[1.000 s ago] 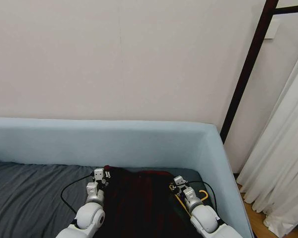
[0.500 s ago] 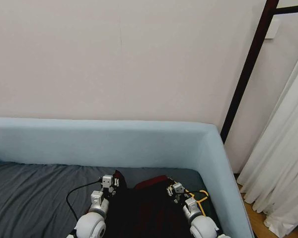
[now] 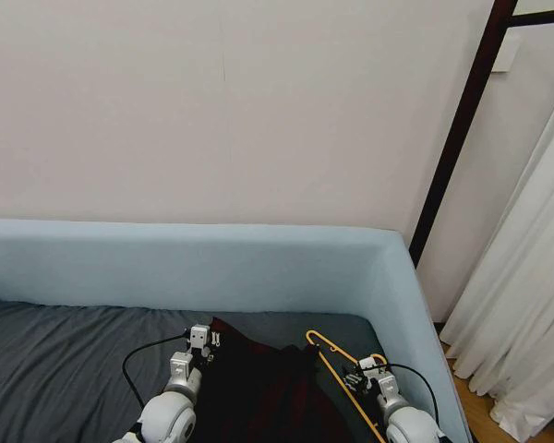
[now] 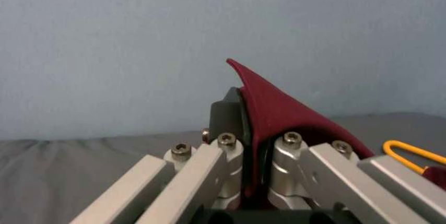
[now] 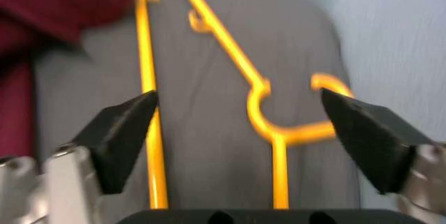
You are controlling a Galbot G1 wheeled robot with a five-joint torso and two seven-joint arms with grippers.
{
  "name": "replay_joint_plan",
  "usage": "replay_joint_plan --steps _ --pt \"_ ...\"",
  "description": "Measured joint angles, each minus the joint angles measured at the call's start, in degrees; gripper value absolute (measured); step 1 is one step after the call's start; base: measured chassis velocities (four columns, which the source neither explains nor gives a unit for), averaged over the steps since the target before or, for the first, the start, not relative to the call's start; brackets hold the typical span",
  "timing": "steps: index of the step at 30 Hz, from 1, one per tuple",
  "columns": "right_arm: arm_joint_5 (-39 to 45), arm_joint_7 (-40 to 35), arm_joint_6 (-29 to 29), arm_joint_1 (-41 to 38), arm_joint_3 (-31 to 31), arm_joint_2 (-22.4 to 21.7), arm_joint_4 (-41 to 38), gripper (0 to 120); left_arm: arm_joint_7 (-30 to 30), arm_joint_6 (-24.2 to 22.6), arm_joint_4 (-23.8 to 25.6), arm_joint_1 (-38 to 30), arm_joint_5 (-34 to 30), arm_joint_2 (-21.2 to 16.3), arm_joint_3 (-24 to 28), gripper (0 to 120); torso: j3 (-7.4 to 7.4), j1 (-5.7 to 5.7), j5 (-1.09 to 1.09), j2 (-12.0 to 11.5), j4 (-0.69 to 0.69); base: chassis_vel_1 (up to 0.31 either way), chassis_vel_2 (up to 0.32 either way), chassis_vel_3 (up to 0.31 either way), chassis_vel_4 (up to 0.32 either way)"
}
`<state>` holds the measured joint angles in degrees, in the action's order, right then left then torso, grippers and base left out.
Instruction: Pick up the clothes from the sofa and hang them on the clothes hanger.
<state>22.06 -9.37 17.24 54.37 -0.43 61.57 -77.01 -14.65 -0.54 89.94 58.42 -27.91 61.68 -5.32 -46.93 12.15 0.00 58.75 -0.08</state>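
From the head camera, the pale blue sofa (image 3: 212, 263) runs along the wall, and the dark red garment (image 3: 258, 388) lies on its grey seat cushion (image 3: 55, 360) near the right end. The left gripper (image 3: 203, 337) sits at the garment's upper left corner, and the right gripper (image 3: 365, 367) is just beside the sofa's right arm. There it is over the hook end of the yellow hanger (image 3: 331, 349), which lies at the garment's right edge. A black rack pole (image 3: 457, 129) and a white curtain (image 3: 526, 305) stand beyond the sofa's right end. From the left wrist, the fingers (image 4: 226, 114) are pressed together on a fold of the red cloth — it rises in a point above them, against the sofa back. From the right wrist, the black pads (image 5: 122, 135) stand spread wide apart. The hanger's hook and bars lie on the grey cushion between them, touched by neither pad, with the garment off to one side.
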Motion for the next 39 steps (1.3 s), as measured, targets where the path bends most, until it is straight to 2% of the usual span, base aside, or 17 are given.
replay_joint_plan --steps 1,4,5,6,7,8,12,16,25,29,31,35,36,39 --pt "0.56 -0.46 2.22 -0.26 0.00 0.16 0.00 97 -0.01 0.05 0.09 -0.01 -0.02 -0.15 -0.07 1 0.00 0.00 0.00 0.00 0.00 0.000 0.000 0.000 0.000" --pt "1.22 -0.83 4.21 -0.56 0.00 0.34 0.00 98 -0.02 0.12 0.16 -0.01 -0.05 -0.30 -0.14 1 0.00 0.00 0.00 0.00 0.00 0.000 0.000 0.000 0.000" --pt "1.98 -1.14 6.20 -0.93 0.01 0.56 0.01 100 -0.03 0.20 0.22 -0.02 -0.09 -0.45 -0.26 1 0.00 0.00 0.00 0.00 -0.01 0.000 0.000 0.000 0.000" --pt "4.91 -1.69 12.31 -2.38 0.46 1.26 0.17 100 -0.11 0.63 0.26 0.02 -0.18 -0.80 -0.61 1 0.00 0.00 0.00 0.00 0.02 0.000 0.000 0.000 0.000" --pt "6.63 -1.98 15.30 -3.14 0.71 1.45 0.17 100 -0.13 0.90 0.26 0.12 -0.19 -0.91 -0.77 1 0.00 0.00 0.00 0.00 0.02 0.000 0.000 0.000 0.000" --pt "6.63 -1.98 15.30 -3.14 0.71 1.45 0.17 100 -0.13 0.90 0.26 0.12 -0.19 -0.91 -0.77 1 0.00 0.00 0.00 0.00 0.02 0.000 0.000 0.000 0.000" --pt "10.04 -2.89 21.53 -4.81 1.55 1.56 0.45 100 -0.15 1.45 0.09 0.22 -0.20 -0.82 -1.19 1 -0.01 0.00 0.00 0.00 0.01 0.000 0.000 0.000 0.000" --pt "10.84 -3.07 23.05 -5.57 2.55 1.49 2.22 100 -0.16 1.69 -0.13 0.03 -0.21 -0.65 -1.08 1 -0.01 0.00 0.00 0.00 0.00 0.000 0.000 0.000 0.000" --pt "9.73 1.48 23.69 -6.43 4.27 2.13 6.89 97 -0.35 1.71 -0.07 -0.43 -0.19 -0.01 -0.21 1 -0.01 0.00 0.00 0.00 0.00 0.000 0.000 0.000 0.000" --pt "8.88 2.91 24.04 -6.76 4.68 2.14 8.09 80 -0.46 1.73 -0.05 -0.44 -0.19 -0.05 -0.30 1 0.00 0.01 0.00 0.00 0.01 0.000 0.000 0.000 0.000" --pt "8.78 3.08 24.16 -6.76 4.70 2.14 8.16 77 -0.46 1.74 -0.05 -0.43 -0.18 -0.07 -0.33 1 0.00 0.00 0.00 0.00 0.01 0.000 0.000 0.000 0.000" --pt "7.95 4.20 24.55 -6.58 4.71 1.96 8.06 57 -0.53 1.85 -0.11 -0.45 -0.17 0.02 -0.41 1 0.00 0.00 0.00 0.00 0.01 0.000 0.000 0.000 0.000" --pt "7.95 4.20 24.55 -6.58 4.71 1.96 8.06 57 -0.53 1.85 -0.11 -0.45 -0.17 0.02 -0.41 1 0.00 0.00 0.00 0.00 0.01 0.000 0.000 0.000 0.000" --pt "7.26 4.60 24.56 -6.32 4.43 1.77 8.00 44 -0.63 1.87 -0.12 -0.45 -0.10 0.16 -0.39 1 0.00 0.00 0.00 0.00 0.02 0.000 0.000 0.000 0.000"
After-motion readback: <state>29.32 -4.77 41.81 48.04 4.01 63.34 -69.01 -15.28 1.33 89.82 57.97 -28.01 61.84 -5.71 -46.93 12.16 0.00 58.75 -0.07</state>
